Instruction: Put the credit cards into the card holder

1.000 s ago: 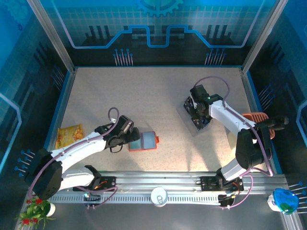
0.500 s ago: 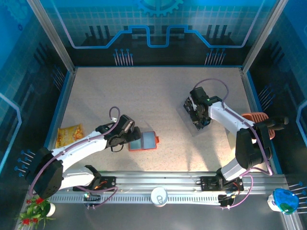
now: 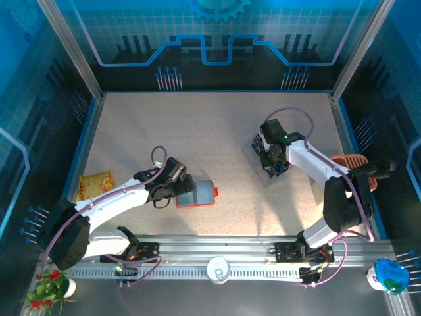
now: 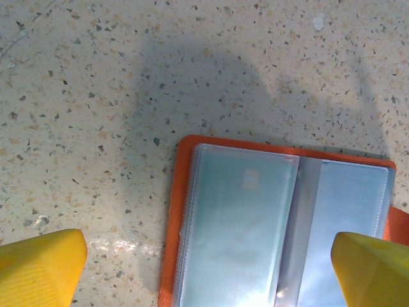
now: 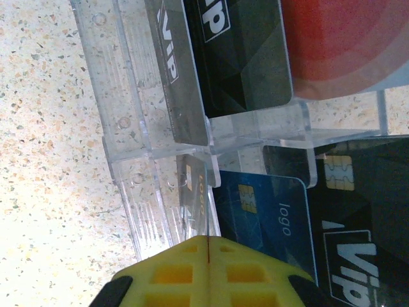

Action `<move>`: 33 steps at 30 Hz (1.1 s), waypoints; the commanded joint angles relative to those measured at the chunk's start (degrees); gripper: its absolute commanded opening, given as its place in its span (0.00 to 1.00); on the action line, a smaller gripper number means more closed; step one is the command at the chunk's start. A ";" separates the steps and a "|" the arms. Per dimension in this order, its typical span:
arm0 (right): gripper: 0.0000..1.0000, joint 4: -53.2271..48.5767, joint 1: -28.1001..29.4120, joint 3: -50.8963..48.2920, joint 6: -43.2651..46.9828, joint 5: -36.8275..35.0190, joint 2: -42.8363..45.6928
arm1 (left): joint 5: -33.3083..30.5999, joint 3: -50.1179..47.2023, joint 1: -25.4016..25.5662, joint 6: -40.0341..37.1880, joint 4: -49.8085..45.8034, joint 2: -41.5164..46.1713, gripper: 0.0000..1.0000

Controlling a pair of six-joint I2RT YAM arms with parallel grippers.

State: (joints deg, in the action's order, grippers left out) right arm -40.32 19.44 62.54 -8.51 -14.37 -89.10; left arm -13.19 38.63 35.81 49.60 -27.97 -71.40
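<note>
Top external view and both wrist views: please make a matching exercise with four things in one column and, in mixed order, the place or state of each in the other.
Things
1. left gripper
2. right gripper
3. card holder
4. snack packet

Place or state
A. yellow, near the left edge of the table
B. jaws shut, at the clear card stand
C. jaws wide open, above the card holder
D. lying open, orange cover down

Pairs: 1-C, 2-B, 3-D, 4-A

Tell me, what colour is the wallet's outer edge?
Orange; the card holder shows best in the left wrist view.
</note>
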 commanded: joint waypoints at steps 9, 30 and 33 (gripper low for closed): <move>0.12 0.68 -0.45 -1.28 0.43 1.89 -0.81 | 0.01 1.22 0.30 -0.12 -0.16 0.46 0.99; 0.00 -3.63 1.23 4.03 -4.87 13.70 12.70 | 0.42 2.17 0.23 -2.20 -1.28 -0.71 0.99; 0.00 3.41 2.22 1.55 -12.14 22.63 15.07 | 0.63 3.05 0.22 -3.36 -3.21 -2.02 0.99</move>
State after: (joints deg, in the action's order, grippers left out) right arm -41.45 20.32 65.12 -13.54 -1.96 -75.72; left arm -13.19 39.68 35.81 48.38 -28.45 -71.99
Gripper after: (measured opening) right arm 0.063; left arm 0.992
